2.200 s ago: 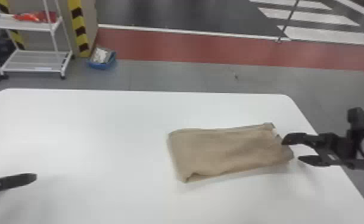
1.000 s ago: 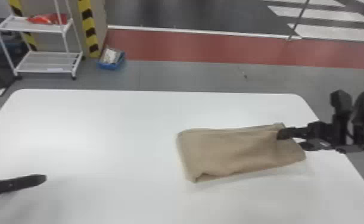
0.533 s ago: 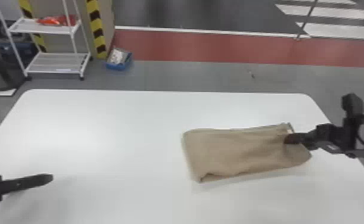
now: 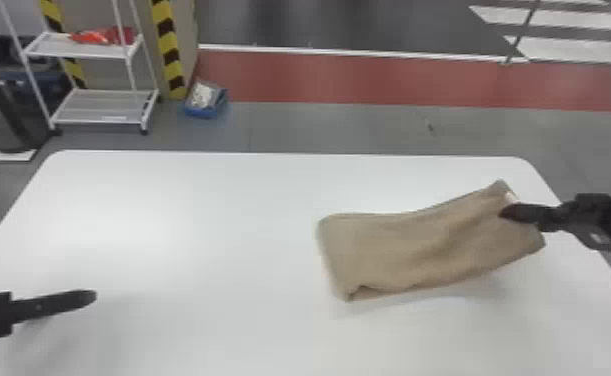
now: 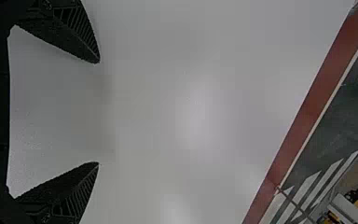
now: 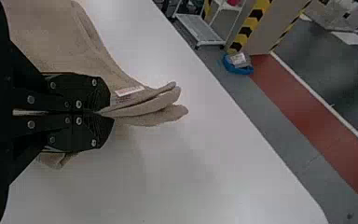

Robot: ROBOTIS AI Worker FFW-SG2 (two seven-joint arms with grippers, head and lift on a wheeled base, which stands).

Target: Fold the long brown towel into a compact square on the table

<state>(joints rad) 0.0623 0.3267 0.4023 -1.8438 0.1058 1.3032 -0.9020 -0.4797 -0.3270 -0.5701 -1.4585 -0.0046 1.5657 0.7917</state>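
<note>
Towel (image 4: 419, 250) higher at right end

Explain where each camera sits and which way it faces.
Left wrist view: on that wrist, facing over the table past the open left tool.
Right wrist view: on that wrist, facing along the right tool, shut on the towel.
Head view: on the head, facing forward and down at the table; both tools show.
Head and right wrist views share the towel.

Passage lies over the table (image 4: 209, 220) between left tool (image 4: 85, 298) and towel (image 4: 404, 250) — the right tool (image 4: 509, 212) blocks the towel's right end.
</note>
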